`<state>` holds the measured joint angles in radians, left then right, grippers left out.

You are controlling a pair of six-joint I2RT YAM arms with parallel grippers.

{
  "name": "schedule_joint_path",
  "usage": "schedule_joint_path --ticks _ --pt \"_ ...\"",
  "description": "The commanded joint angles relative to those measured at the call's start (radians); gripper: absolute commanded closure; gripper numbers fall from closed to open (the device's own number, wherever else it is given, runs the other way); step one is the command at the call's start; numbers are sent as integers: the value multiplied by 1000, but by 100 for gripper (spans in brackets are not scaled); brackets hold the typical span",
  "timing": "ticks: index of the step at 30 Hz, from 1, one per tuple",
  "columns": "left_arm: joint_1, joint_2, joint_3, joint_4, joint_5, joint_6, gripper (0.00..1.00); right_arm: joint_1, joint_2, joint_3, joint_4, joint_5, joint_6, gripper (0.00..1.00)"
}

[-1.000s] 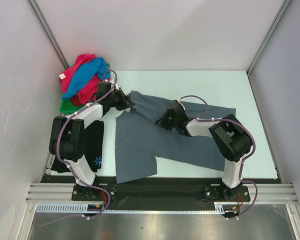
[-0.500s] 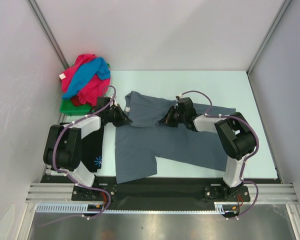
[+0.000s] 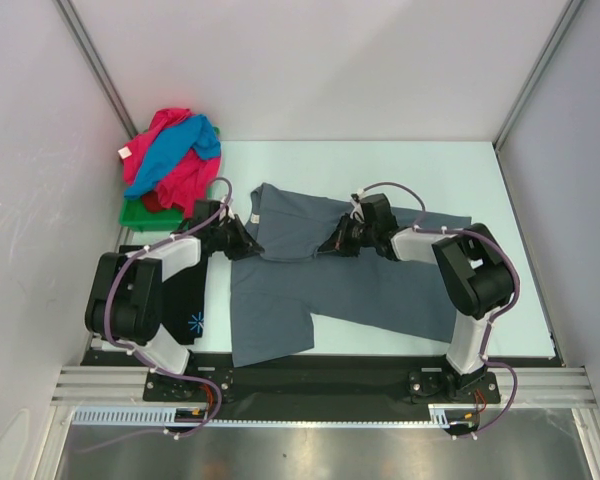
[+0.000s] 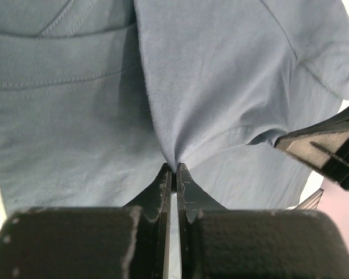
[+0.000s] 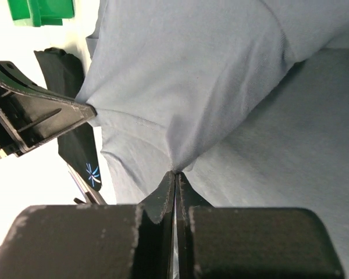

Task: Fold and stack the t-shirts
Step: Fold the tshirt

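Note:
A slate-grey t-shirt (image 3: 320,290) lies spread across the middle of the table, its far part folded over toward the near side. My left gripper (image 3: 247,241) is shut on the left end of that folded edge, and the grey cloth (image 4: 180,87) bunches into its tips (image 4: 174,168). My right gripper (image 3: 333,243) is shut on the same edge further right, with the cloth (image 5: 209,87) pinched at its tips (image 5: 175,172). A black t-shirt (image 3: 188,300) with a small blue-white print lies folded at the near left. Pink and blue t-shirts (image 3: 170,160) are heaped at the far left.
A green tray (image 3: 135,212) sits under the pink and blue heap by the left wall. White walls close in the left, far and right sides. The table (image 3: 430,170) shows bare beyond and right of the grey shirt. In the right wrist view the left gripper's fingers (image 5: 41,116) stand close.
My left gripper has drawn the grey shirt's far edge toward the near side and lowered it. The right arm has swung its wrist farther back, and the folded flap now lies flatter.

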<state>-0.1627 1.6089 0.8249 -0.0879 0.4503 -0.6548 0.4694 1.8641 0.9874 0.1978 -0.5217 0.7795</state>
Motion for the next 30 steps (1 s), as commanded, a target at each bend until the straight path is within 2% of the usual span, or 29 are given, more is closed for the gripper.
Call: schedule_joint_path --ticks 1,10,22,26,30 --pt "3 -61 -20 28 18 3 94 -18 -26 -6 6 -43 -29 100" --pt "0 -142 -104 51 2 -17 93 -23 18 -7 35 -78 -28 100" --pt "-14 -172 -158 74 1 -29 91 -26 6 -16 15 -81 -37 100" --pt "-14 -161 -161 77 -12 -22 89 -28 -3 -24 15 -81 -37 100" --pt "-14 -152 -139 57 -31 -17 81 -29 -9 -24 -7 -78 -31 100"
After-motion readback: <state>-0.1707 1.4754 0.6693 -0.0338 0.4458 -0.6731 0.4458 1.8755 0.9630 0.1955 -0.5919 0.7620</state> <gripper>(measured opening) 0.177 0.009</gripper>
